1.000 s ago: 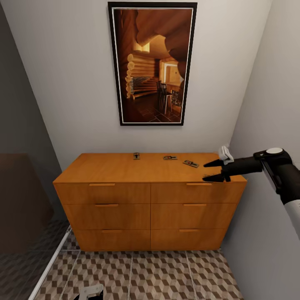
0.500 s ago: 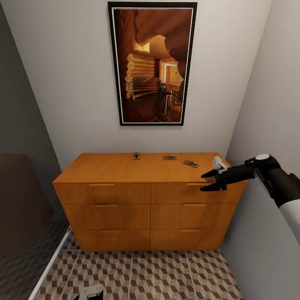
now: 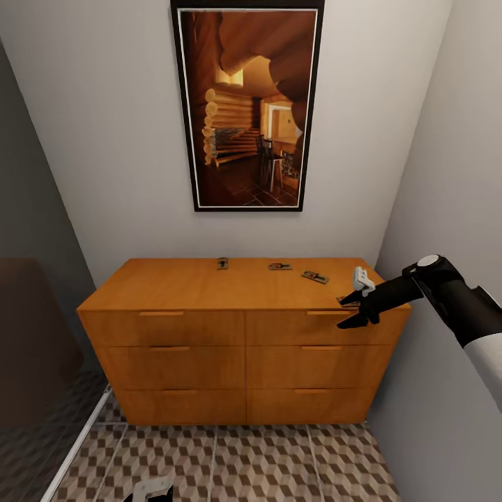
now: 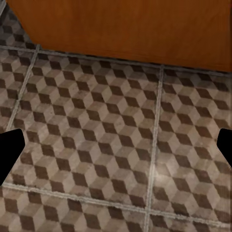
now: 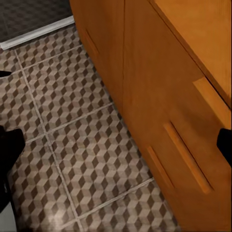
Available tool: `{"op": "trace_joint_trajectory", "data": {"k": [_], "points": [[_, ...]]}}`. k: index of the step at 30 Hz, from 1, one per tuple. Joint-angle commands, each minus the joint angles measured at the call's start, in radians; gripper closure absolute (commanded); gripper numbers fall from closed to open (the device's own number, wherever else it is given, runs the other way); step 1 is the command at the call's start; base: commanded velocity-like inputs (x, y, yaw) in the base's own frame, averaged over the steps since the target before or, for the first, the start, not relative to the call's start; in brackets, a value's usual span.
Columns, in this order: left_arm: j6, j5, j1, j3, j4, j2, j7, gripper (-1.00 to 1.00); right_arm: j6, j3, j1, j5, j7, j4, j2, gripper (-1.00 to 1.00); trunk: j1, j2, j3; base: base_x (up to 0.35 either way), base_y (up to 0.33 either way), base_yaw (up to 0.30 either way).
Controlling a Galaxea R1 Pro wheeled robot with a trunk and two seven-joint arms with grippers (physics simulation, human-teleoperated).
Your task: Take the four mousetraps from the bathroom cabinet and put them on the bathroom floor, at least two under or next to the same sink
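Observation:
The orange-brown cabinet [image 3: 209, 328] stands against the back wall on the cube-pattern floor [image 3: 279, 460]. Three mousetraps lie along the back of its top: one near the middle [image 3: 222, 263], one further right [image 3: 279, 266], and one right again [image 3: 315, 277]. A fourth small flat piece [image 3: 346, 301] lies at the top's front right edge, touching or just beside my right gripper's upper finger. My right gripper [image 3: 351, 313] is open at that edge with nothing between its fingers. The right wrist view looks past it at the cabinet front [image 5: 159, 96] and floor [image 5: 63, 111]. My left gripper [image 4: 116, 150] hangs open over floor tiles [image 4: 96, 135].
A tall framed picture [image 3: 244, 104] hangs above the cabinet. The right wall [image 3: 446, 174] runs close beside my right arm. A dark panel [image 3: 35, 328] with a white floor track [image 3: 77, 446] stands at the left.
My right gripper dropped from above the cabinet top to its front right edge and drew back slightly. The head view has shifted a little. The three back traps stayed put.

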Motion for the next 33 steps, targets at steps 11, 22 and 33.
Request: {"op": "trace_joint_trajectory", "data": {"k": [11,22,33], "points": [[-0.003,0.0,-0.001,0.005,0.001,0.0,0.001,-1.0,0.026,0.009,-0.001,0.034,0.007,-0.012,0.001,-1.0,0.0,-0.001,-0.001,0.077,-0.087,0.0],[-0.004,0.001,-0.001,0.005,0.001,0.0,0.0,-1.0,0.028,0.014,-0.001,0.035,0.007,-0.012,0.034,-1.0,0.0,-0.001,-0.001,0.091,-0.11,0.0],[-0.004,0.001,-0.001,0.005,0.001,0.0,0.0,-1.0,0.026,0.016,-0.001,0.037,0.007,-0.007,0.058,-1.0,0.0,-0.001,-0.001,0.015,-0.018,0.0]]}}
